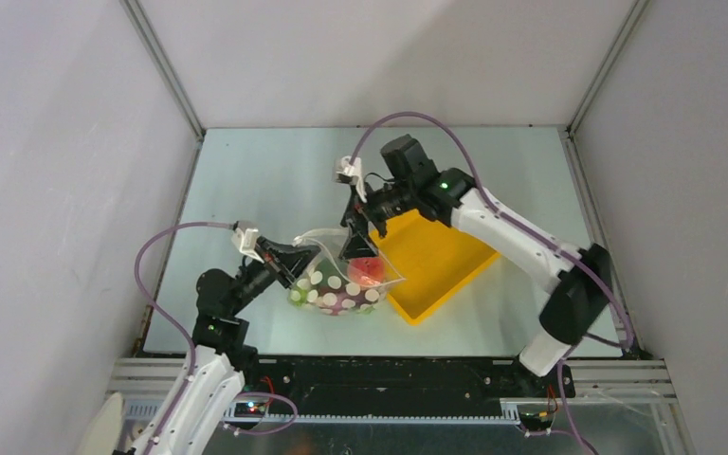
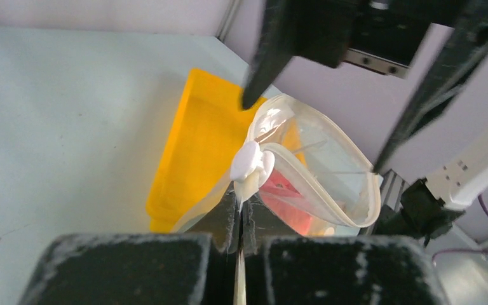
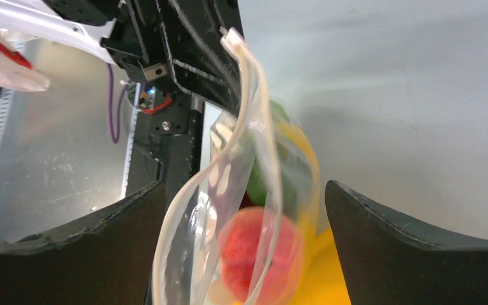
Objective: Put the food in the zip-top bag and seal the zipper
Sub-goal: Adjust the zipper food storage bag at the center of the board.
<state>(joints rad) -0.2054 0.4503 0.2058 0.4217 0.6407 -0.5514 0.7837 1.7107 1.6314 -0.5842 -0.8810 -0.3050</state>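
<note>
Left claw (image 2: pixel 240 206) clamped on the zipper (image 2: pixel 372 197), surest hold on the limp, slippery zip-top bag (image 1: pixel 341 284) beside the yellow tray (image 1: pixel 441 256); right claw (image 3: pixel 243 194) gaping wide, empty.

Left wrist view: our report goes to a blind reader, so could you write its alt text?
The left pincer is shut on the mouth edge of the zip-top bag, which gapes open with red food inside. The right pincer hangs open above it, a yellow tray behind.

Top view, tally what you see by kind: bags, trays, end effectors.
Zip-top bag: 1
Yellow tray: 1
End effectors: 2 (left end effector, right end effector)
Total: 4
</note>
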